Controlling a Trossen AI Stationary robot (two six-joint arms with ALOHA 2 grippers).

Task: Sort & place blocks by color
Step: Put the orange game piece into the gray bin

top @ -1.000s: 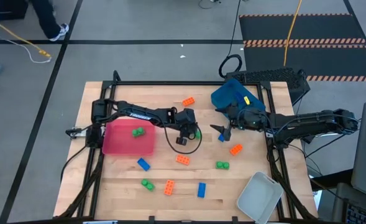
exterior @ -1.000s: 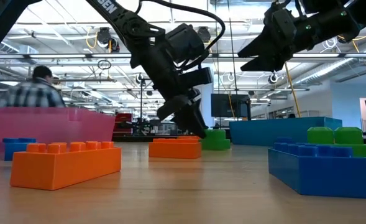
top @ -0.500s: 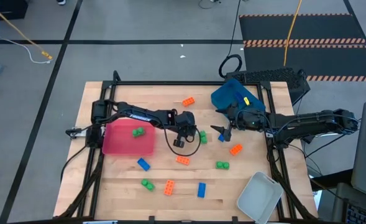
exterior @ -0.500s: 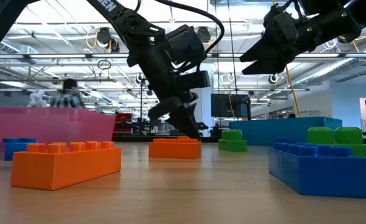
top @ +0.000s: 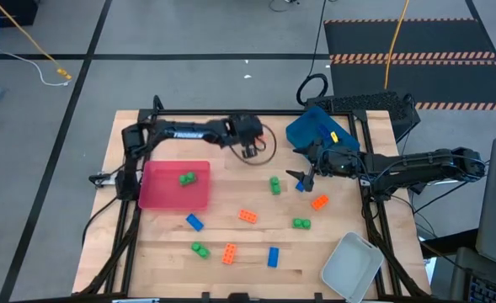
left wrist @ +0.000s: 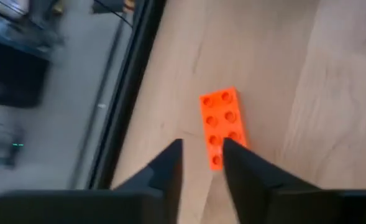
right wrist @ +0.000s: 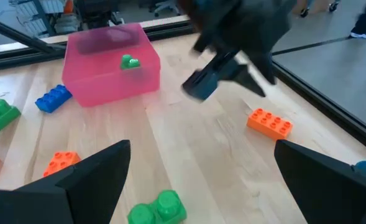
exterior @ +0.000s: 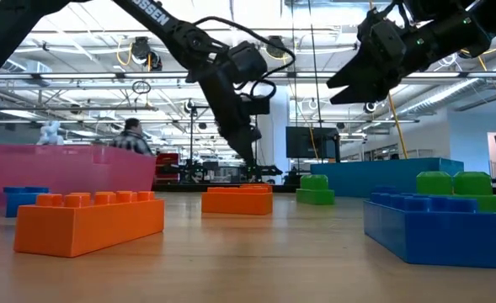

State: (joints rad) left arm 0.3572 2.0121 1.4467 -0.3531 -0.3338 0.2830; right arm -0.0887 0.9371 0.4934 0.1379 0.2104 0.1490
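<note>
Orange block [exterior: 88, 220] nearest, foreground left.

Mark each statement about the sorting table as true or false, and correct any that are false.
1. A green block lies inside the red tray. True.
2. The left claw grips a block. False: it is open and empty, above an orange block.
3. The clear-grey tray holds two blue blocks. False: no blocks show in it.
4. The right claw is open beside the blue tray. True.
</note>
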